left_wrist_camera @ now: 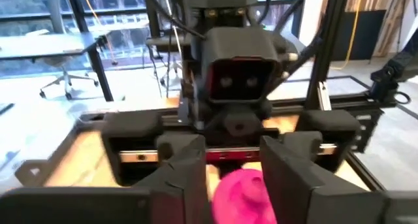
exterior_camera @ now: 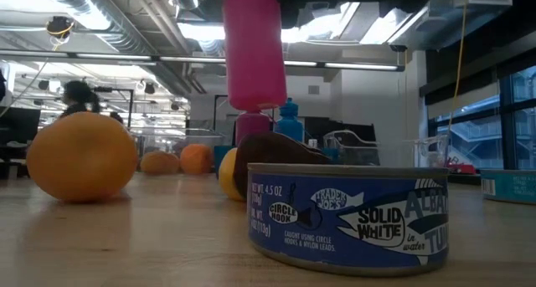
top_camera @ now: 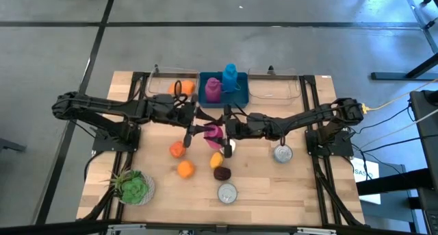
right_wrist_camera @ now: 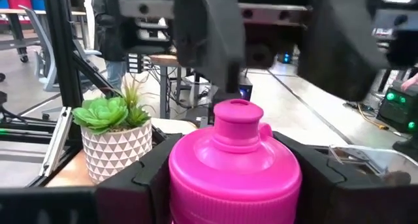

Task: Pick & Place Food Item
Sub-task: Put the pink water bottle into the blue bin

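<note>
A pink bottle (top_camera: 213,132) hangs upright above the table's middle, its cap up; the low view shows it (exterior_camera: 253,53) clear of the tabletop. My right gripper (top_camera: 227,130) comes from the table's right and is shut on it. My left gripper (top_camera: 200,129) comes from the left, facing the right one. It is open, with its fingers (left_wrist_camera: 189,175) on either side of the bottle's cap (left_wrist_camera: 241,192). Oranges (top_camera: 177,149), a yellow item (top_camera: 216,159) and a dark brown item (top_camera: 221,172) lie on the table below. My right gripper pinches the bottle's upper body (right_wrist_camera: 196,185), just under the cap, between its two fingers (right_wrist_camera: 147,181). The fingers come level from the table's right. The bottle is upright, cap up, lifted clear of the table. My left gripper: I cannot tell whether its fingers touch the cap.
At the far edge stand a clear bin with an orange (top_camera: 179,88), a blue bin (top_camera: 239,96) with a pink and a blue bottle, and a clear bin (top_camera: 274,88). Two tuna cans (top_camera: 226,192) (top_camera: 282,153) and a potted plant (top_camera: 133,187) stand nearer the front.
</note>
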